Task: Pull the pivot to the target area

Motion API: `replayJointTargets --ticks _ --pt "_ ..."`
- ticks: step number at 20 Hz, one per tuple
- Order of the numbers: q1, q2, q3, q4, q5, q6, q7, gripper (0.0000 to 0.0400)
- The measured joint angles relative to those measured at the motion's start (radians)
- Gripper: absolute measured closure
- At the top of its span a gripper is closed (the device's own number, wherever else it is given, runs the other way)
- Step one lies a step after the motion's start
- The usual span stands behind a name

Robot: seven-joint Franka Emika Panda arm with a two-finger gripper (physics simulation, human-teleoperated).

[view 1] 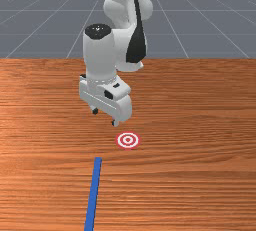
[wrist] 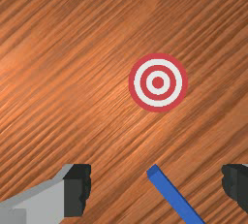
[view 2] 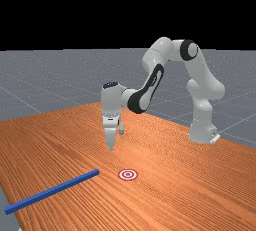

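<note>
The pivot point(view 1: 93, 190) (a blue bar) is seen lower than the gripper point(view 1: 105, 117), whose fingers point(wrist: 76, 196) are spread wide; the target point(view 1: 128, 140) is placed near them.

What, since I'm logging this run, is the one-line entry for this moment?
pincer: open, above table | bar: on table, ungripped, off target

Target point(view 1: 128, 140) and stick point(view 1: 93, 190) on table point(view 1: 200, 175), apart. Front view: stick left of target, nearer camera; gripper point(view 1: 105, 117) above table, behind both. Far view: stick left of target, outer end at table's edge.
</note>
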Motion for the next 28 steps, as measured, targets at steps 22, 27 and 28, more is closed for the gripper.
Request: replayJointTargets --ticks 22,27,28 --pt "-0.120 0.137 0.100 0.047 -0.127 0.070 -0.542 0.0000" --pt "-0.105 0.179 0.093 0.126 -0.123 0.035 -0.519 0.0000" --pt "-0.106 0.190 0.097 0.145 -0.128 0.027 -0.540 0.0000"
